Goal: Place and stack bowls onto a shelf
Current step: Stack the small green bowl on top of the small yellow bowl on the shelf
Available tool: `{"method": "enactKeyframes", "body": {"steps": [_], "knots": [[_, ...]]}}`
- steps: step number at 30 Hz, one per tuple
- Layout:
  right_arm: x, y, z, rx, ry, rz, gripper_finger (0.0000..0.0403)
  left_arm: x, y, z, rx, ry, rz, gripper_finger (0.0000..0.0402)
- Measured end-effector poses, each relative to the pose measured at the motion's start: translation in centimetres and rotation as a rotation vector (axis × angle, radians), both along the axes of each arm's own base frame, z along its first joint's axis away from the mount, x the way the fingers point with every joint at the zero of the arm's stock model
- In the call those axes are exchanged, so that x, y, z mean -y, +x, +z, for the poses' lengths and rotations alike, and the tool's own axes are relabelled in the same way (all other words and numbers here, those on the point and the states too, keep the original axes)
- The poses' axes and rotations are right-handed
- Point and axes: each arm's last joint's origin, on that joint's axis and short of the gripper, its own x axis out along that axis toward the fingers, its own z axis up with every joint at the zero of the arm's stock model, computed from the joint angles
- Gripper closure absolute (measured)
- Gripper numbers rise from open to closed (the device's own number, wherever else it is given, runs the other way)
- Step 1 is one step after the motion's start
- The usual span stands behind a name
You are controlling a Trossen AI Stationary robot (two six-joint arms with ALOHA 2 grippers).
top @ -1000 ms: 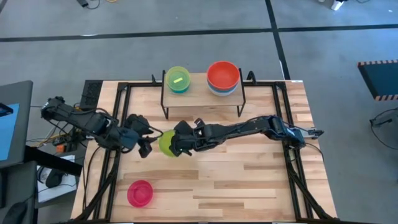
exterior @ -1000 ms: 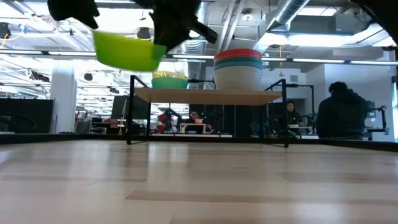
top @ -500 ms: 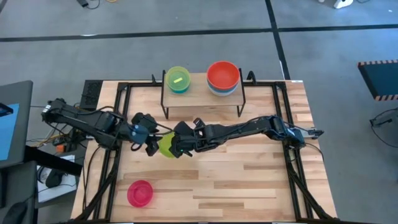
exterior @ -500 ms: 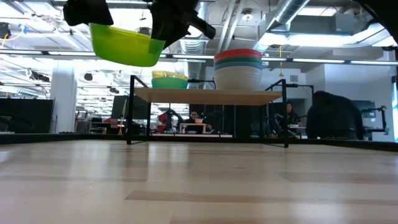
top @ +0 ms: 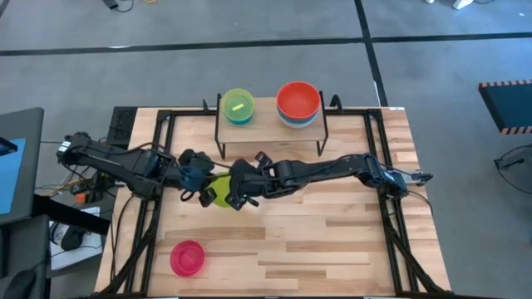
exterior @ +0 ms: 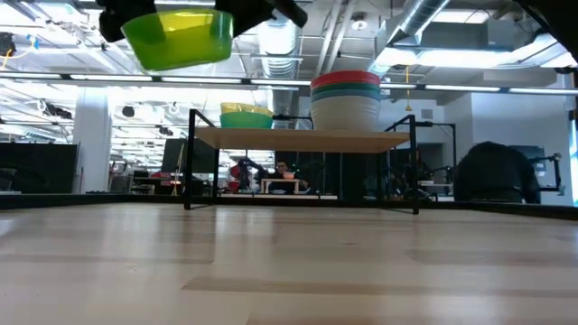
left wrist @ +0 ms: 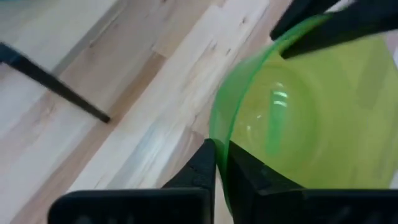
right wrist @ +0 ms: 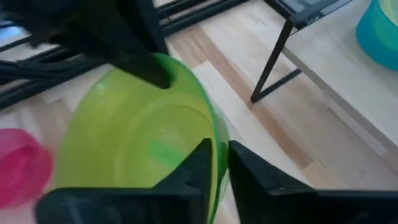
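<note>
High view: my left pincer [top: 202,184] clenched on lime bowl [top: 223,190] rim at its 9 o'clock; right pincer [top: 240,193] astride rim at 3, grip uncertain; shelf [top: 270,131] at 12.

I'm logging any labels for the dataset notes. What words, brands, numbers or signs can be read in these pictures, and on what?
None can be read: the lime green plastic bowl, the stacked plastic bowls and the light-wood plank shelf show no lettering in any view.

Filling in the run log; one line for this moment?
phase: handover | lime green bowl: airborne | left gripper: shut on rim | right gripper: at opposite rim
</note>
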Motion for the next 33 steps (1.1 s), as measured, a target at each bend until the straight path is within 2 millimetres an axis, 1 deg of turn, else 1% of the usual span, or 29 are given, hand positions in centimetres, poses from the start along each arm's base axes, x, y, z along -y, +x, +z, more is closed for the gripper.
{"method": "enactKeyframes", "body": {"steps": [3,5,7,8,10,12,14,16,19,22,26,33], "knots": [[0.0,-0.7,0.9,-0.019,0.018,-0.005,0.029,-1.0,0.1,0.4,0.027,0.006,0.022,0.0401],[0.2,-1.7,2.0,-0.006,0.053,-0.036,0.0259,-1.9,0.3,0.7,0.049,0.022,0.044,0.0401],[0.4,-2.9,3.7,0.03,0.091,-0.075,0.0232,-3.1,0.6,1.0,0.082,0.047,0.074,0.0401],[0.6,-3.8,4.8,0.052,0.109,-0.091,0.022,-3.8,0.8,1.3,0.111,0.065,0.1,0.0401],[0.9,-5.2,6.5,0.086,0.132,-0.115,0.0203,-5.3,1.0,1.8,0.145,0.11,0.152,0.0401],[1.1,-6.5,8.2,0.125,0.137,-0.122,0.0193,-7.0,1.1,2.8,0.185,0.16,0.214,0.0401],[1.0,-7.3,9.1,0.156,0.134,-0.123,0.019,-8.8,1.0,3.9,0.227,0.233,0.29,0.0401],[1.2,-8.4,10.4,0.184,0.14,-0.122,0.0191,-10.7,0.7,5.0,0.252,0.321,0.378,0.0401],[1.2,-9.6,11.7,0.217,0.148,-0.115,0.0195,-13.6,0.4,6.4,0.304,0.451,0.463,0.0401],[0.9,-10.2,12.0,0.214,0.136,-0.115,0.0199,-16.4,0.5,6.6,0.312,0.516,0.483,0.0401],[0.7,-10.4,11.6,0.172,0.122,-0.112,0.02,-19.5,1.3,5.0,0.269,0.482,0.467,0.0401],[0.9,-10.9,11.1,0.105,0.115,-0.134,0.02,-23.1,2.3,2.2,0.153,0.458,0.49,0.0401]]}}
